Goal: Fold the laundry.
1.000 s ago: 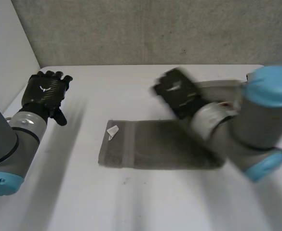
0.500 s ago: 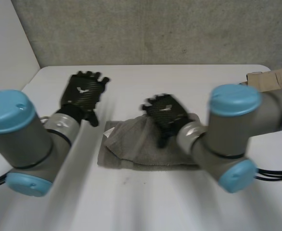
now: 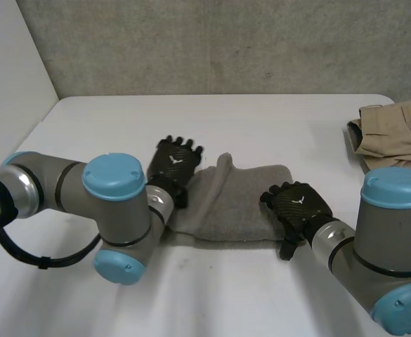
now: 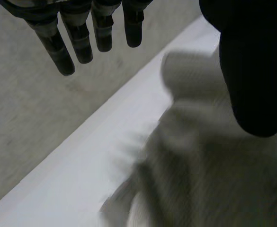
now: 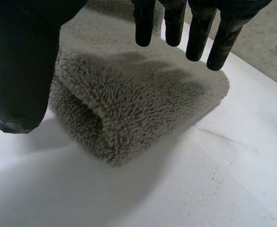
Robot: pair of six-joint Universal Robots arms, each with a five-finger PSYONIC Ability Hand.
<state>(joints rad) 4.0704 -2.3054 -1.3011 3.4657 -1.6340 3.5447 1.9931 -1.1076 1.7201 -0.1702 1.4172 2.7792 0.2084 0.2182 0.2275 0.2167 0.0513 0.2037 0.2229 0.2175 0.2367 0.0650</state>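
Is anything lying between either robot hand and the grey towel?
Nothing visible does. The left robot hand is at the grey towel's left end and the right robot hand is at its right end, both open. The beige garment lies apart, near the table's right edge.

The left arm point(image 3: 57, 186) and the right arm point(image 3: 395, 239) are showing thick grey round joints, and light-blue caps are closing them. The 2 hands, the left hand point(image 3: 175, 161) and the right hand point(image 3: 300, 205), are wearing black woven-pattern shells, each one carrying a small white mark on its back.
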